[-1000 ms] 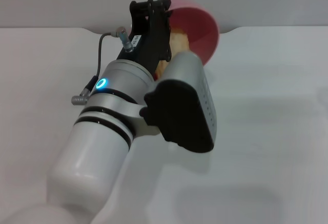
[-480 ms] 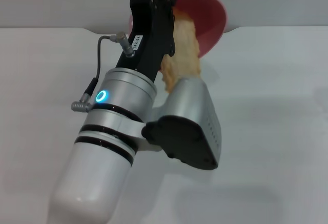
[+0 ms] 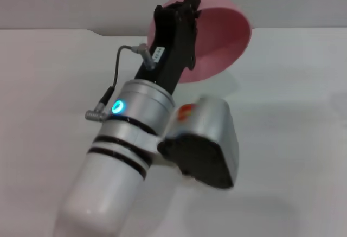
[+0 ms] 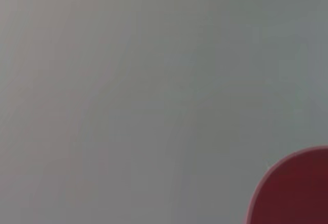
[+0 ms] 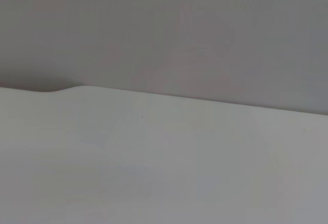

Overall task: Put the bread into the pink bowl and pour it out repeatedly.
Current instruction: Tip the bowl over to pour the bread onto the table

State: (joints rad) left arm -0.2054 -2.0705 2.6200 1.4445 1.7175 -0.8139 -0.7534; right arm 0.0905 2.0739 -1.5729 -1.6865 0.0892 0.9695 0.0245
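My left gripper [image 3: 189,8] is shut on the rim of the pink bowl [image 3: 219,36] and holds it raised and tipped above the far middle of the white table [image 3: 293,112]. No bread shows in the bowl. A small orange-and-cream patch of the bread [image 3: 185,110] peeks out just behind my left wrist housing; the arm hides the rest of it. A curved dark red part of the bowl [image 4: 294,188] shows in the left wrist view against the grey wall. My right gripper is out of view.
The table's far edge meets a grey wall [image 3: 65,4]. The right wrist view shows only bare white table [image 5: 154,162] and that wall. My left arm covers much of the table's middle in the head view.
The bread slid out of the tipped bowl and dropped behind my left wrist. My left arm shifted right and the bowl tipped further.
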